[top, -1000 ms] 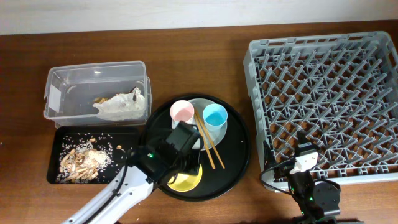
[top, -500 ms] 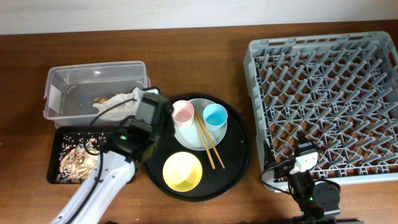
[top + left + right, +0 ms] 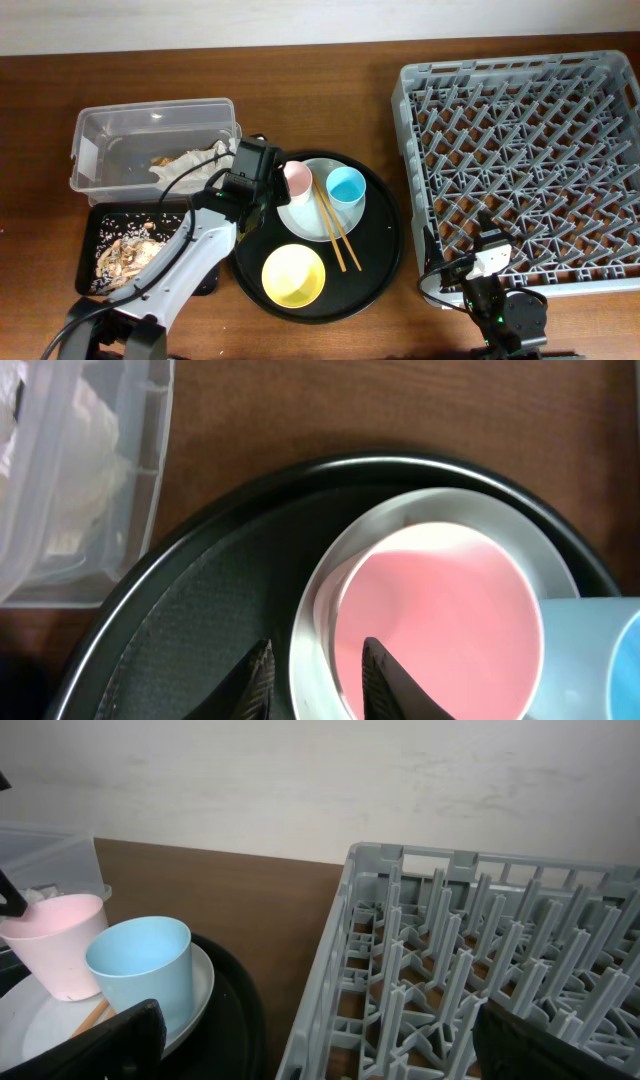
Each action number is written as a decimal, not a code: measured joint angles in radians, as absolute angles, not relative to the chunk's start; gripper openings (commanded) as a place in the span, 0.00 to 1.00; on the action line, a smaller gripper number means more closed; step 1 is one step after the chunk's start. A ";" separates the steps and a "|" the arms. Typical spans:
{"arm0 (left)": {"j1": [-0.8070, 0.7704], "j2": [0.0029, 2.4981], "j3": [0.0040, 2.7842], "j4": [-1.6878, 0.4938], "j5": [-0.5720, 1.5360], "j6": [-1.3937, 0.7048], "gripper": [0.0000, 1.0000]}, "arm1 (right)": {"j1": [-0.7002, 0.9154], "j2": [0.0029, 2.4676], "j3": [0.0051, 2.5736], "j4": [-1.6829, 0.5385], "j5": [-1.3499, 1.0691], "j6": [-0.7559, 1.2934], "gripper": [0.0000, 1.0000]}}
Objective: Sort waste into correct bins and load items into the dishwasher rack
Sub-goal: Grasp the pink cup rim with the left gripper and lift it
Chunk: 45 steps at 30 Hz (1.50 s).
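Note:
The pink cup (image 3: 294, 180) and blue cup (image 3: 346, 186) stand on the pale grey plate (image 3: 310, 222), with the chopsticks (image 3: 335, 228) lying across it. My left gripper (image 3: 272, 182) is at the pink cup's left side. In the left wrist view the left gripper (image 3: 318, 650) is open: one finger is inside the pink cup (image 3: 435, 620), the other outside its wall over the round black tray. The yellow bowl (image 3: 293, 275) sits in front. My right gripper (image 3: 490, 255) rests wide open by the dishwasher rack (image 3: 405, 120), holding nothing.
Plate, cups and bowl sit on a large round black tray (image 3: 385, 250). The clear tub (image 3: 90, 125) at the back left holds a crumpled napkin (image 3: 190, 165). The shallow black tray (image 3: 95, 215) in front of it holds food scraps (image 3: 125, 258).
My left arm swung from over the yellow bowl back and left, then settled on the pink cup's rim, and its jaws narrowed. The right arm has not moved.

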<state>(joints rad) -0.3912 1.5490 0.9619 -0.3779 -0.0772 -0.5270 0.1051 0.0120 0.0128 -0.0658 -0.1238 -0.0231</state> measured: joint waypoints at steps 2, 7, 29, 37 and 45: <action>-0.391 1.549 0.962 -0.376 -0.069 -0.527 0.29 | 0.105 0.012 0.013 -0.066 -0.124 -0.023 0.99; -0.391 1.570 0.962 -0.372 -0.058 -0.527 0.25 | 0.105 0.012 0.013 -0.066 -0.124 -0.023 0.99; -0.385 1.534 1.038 -0.414 -0.040 -0.524 0.00 | 0.105 0.012 0.013 -0.066 -0.124 -0.023 0.99; -0.339 1.370 1.238 -0.587 0.109 -0.525 0.00 | 0.105 0.012 0.013 -0.066 -0.124 -0.023 0.99; -0.073 1.345 1.302 -0.617 0.673 -0.520 0.00 | 0.105 0.012 0.013 -0.066 -0.124 -0.023 0.99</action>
